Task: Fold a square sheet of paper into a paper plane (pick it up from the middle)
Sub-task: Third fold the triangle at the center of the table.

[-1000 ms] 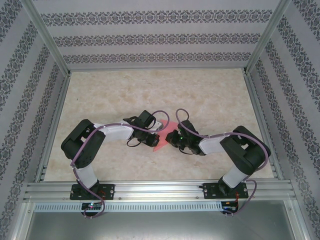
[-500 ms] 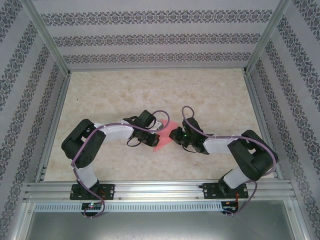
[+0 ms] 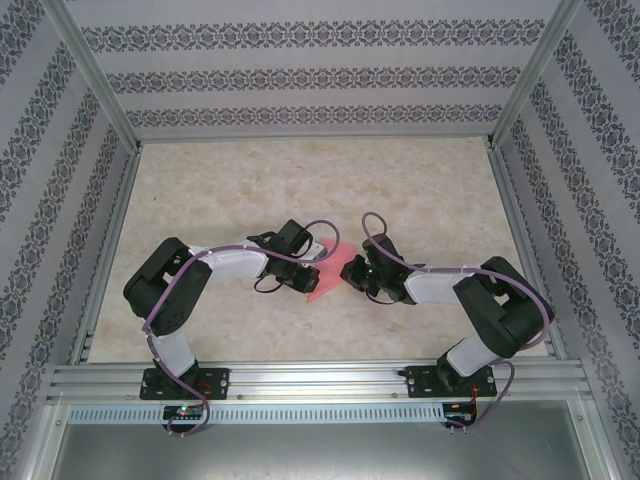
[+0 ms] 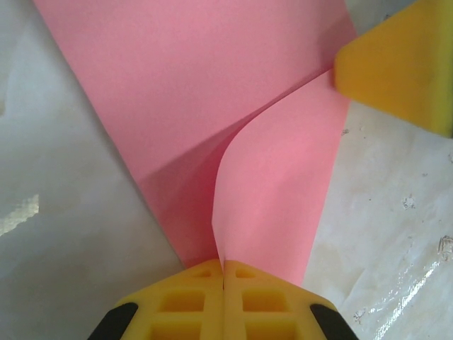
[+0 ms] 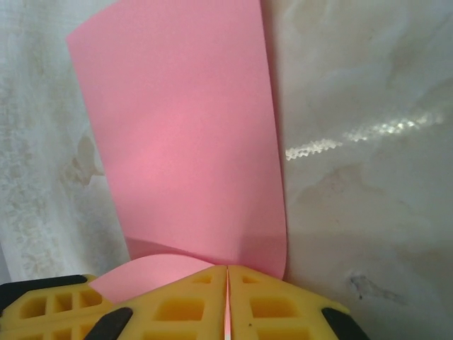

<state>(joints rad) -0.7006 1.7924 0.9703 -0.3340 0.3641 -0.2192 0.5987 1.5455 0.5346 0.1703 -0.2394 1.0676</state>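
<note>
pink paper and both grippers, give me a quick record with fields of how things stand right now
object: pink paper, partly folded, not yet a plane
location: on the table, between the two arms
paper shape: one flap lifted and curving upward, the rest lying flat
left gripper: shut on the pink paper, pinching the edge of the raised flap
right gripper: shut on the pink paper, which curls into its fingers
gripper spacing: close together, facing each other across the paper

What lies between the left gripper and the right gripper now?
The square sheet of paper, partly folded, spans from the left gripper to the right gripper, both shut on it, as the top view shows.
</note>
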